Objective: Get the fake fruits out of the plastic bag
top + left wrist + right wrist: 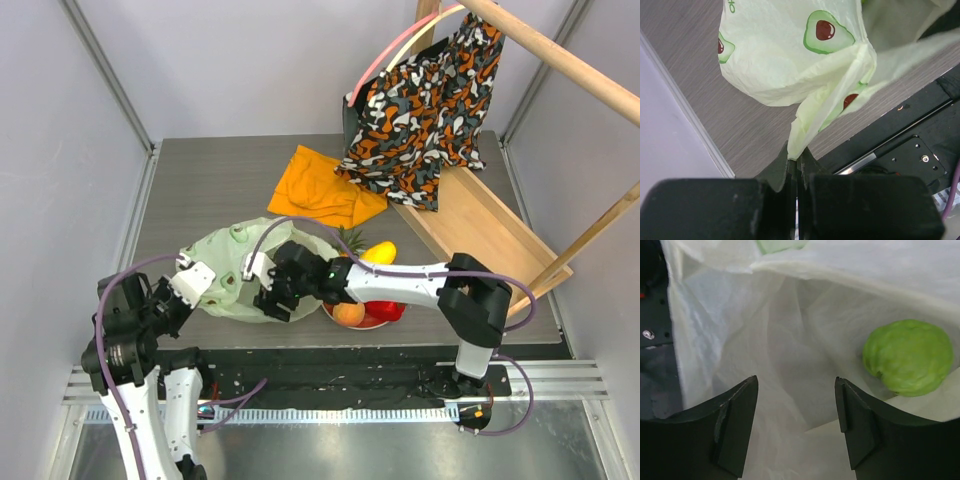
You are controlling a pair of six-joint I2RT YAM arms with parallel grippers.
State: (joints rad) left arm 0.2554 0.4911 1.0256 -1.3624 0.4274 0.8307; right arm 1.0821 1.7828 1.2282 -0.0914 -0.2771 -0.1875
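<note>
The pale-green plastic bag (225,262) with avocado prints lies at the table's near left. My left gripper (796,161) is shut on a twisted edge of the bag (810,117) and holds it up. My right gripper (796,390) is open inside the bag's mouth, its jaws empty. A green round fruit (909,356) lies inside the bag, up and right of the jaws. In the top view the right gripper (270,290) sits at the bag's right side. A yellow mango (378,252), a peach (348,313) and a red pepper (385,309) lie on a plate (366,324) under the right arm.
An orange cloth (325,190) lies behind the bag. An orange-black patterned fabric bag (425,110) hangs from a wooden frame (480,215) at the back right. A black base plate (905,135) runs along the table's near edge.
</note>
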